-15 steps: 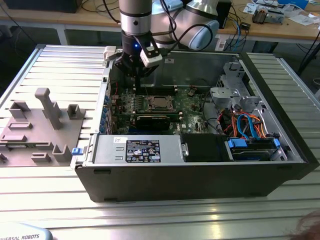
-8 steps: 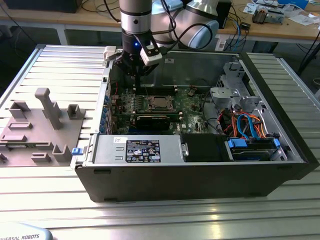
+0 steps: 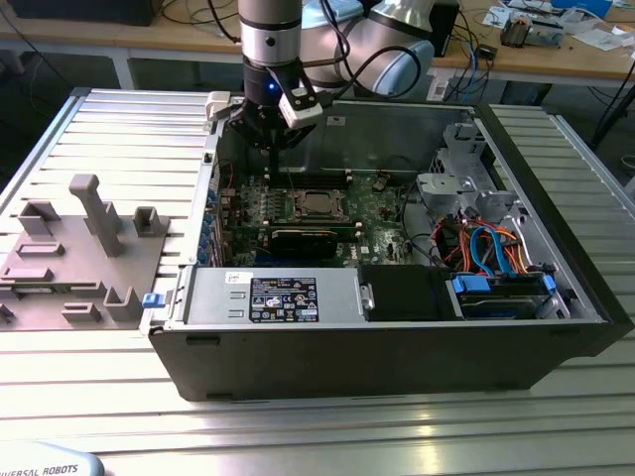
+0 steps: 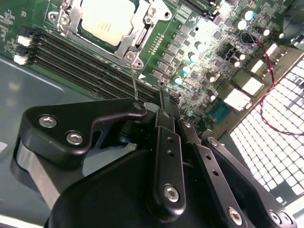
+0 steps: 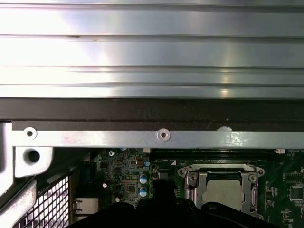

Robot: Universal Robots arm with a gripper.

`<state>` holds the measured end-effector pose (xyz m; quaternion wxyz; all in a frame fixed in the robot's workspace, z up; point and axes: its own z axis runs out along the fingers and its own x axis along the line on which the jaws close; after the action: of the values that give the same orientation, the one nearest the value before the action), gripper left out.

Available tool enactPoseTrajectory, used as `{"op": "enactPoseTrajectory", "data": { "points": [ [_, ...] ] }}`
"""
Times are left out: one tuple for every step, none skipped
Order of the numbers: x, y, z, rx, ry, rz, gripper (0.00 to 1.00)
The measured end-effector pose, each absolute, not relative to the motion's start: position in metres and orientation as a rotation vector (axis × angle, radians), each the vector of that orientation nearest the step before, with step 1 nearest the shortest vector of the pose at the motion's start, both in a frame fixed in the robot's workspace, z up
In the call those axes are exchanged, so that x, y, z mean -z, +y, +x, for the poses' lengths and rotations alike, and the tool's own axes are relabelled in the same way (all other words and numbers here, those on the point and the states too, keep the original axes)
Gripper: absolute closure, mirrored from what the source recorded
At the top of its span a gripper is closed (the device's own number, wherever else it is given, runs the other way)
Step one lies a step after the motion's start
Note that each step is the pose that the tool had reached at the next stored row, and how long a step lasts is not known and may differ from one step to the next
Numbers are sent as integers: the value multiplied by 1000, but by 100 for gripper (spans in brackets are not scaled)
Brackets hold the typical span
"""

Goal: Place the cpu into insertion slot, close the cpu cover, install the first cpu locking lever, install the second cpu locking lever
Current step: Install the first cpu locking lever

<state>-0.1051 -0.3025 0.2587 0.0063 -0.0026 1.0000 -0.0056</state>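
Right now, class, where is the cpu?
The cpu sits in the socket on the green board inside the case, mid-frame in the exterior view, below the claw and beside the long black slots.

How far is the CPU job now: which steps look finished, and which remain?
Done: the cpu lies in the insertion slot, with the cpu cover closed flat around it. In hand: the gripper hangs above the board, holding nothing visible. A thin lever stands up unlatched, so lever locking seems left.
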Motion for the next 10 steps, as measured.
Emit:
{"op": "enactPoseTrajectory", "data": {
  "points": [
    [-259, -302, -104, 18, 3129, -8, 89],
    [-259, -302, -104, 18, 3129, -8, 89],
    [-259, -302, -103, 17, 3129, -8, 89],
    [-259, -302, -102, 17, 3129, -8, 89],
    [-259, -302, -101, 17, 3129, -8, 89],
    [-259, -302, -101, 17, 3129, -8, 89],
    [-259, -302, -100, 18, 3129, -8, 89],
    [-259, -302, -99, 18, 3129, -8, 89],
    [-259, -302, -99, 18, 3129, -8, 89],
    [-259, -302, -95, 18, 3129, -8, 89]
  ]
}}
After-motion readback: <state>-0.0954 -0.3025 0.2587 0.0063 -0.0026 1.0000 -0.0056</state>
